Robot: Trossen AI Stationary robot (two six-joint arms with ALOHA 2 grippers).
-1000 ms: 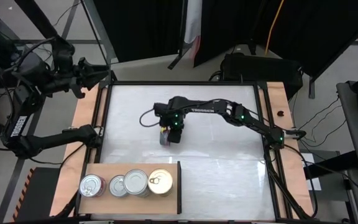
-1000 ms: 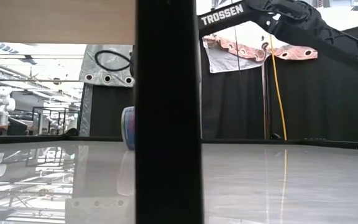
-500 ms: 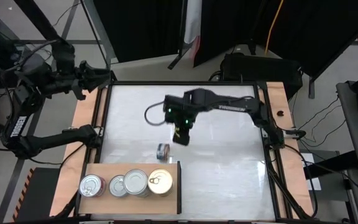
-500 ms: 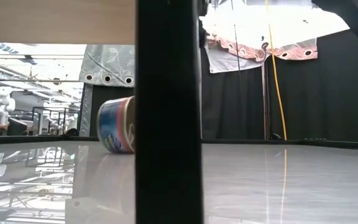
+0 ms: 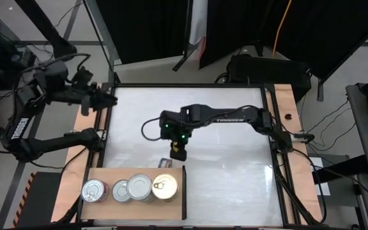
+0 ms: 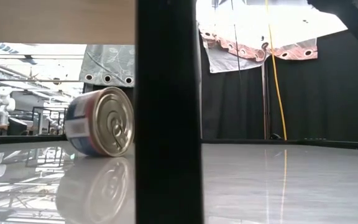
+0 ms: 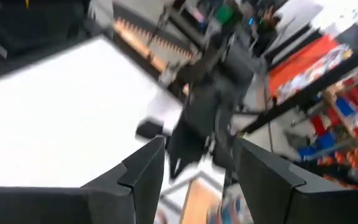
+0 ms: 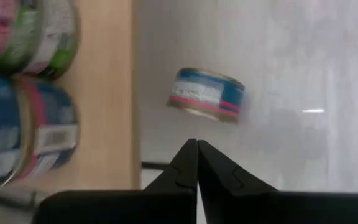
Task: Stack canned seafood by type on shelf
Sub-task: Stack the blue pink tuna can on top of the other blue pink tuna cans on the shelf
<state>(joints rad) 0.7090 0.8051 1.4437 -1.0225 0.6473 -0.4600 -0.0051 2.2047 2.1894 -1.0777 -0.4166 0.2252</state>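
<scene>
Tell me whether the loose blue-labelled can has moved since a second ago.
Yes. In the high view the blue-labelled can was at the right gripper near mid-table; now it lies free on its side, closer to the shelf, just off its far edge.

1. The loose tin (image 8: 206, 93) is showing a blue label with a red-pink band and a white stripe; its lid (image 6: 114, 129) is gleaming silver.
2. The shelf (image 5: 107, 172) is showing light brown with a dark edge.
3. The shelf tins are wearing gold (image 5: 165, 186) and silver (image 5: 140, 185) lids.
4. The tabletop (image 5: 229, 128) is glaring white.
</scene>
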